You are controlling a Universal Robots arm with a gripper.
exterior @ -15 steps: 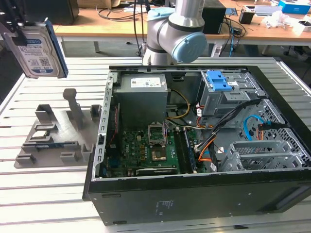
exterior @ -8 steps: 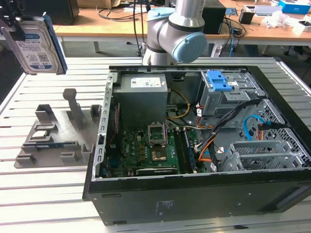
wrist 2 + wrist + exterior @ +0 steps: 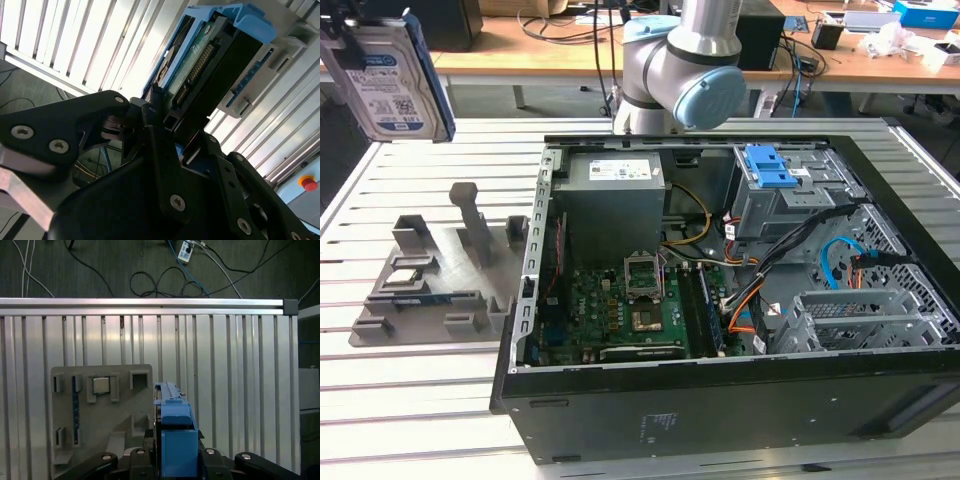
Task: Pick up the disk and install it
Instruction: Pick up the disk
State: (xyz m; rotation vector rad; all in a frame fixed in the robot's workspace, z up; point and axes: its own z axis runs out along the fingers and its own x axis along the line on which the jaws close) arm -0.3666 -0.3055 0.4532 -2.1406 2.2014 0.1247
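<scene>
Exterior view: disk point(image 3: 392, 88) aloft over the grey fixture point(image 3: 440, 270), well apart from the open case point(image 3: 720, 400). Second wrist view: gripper point(image 3: 165, 125) clamped on its end. Judgement: carry wants firm, square grip, no tilt

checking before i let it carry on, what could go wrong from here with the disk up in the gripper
1. The gripper clamps the disk at one end, high over the slatted table and the grey fixture. A slip would likely drop it onto them.
2. Loose cables run beside the bay with the blue latch inside the open case. The disk could snag on them.
</scene>
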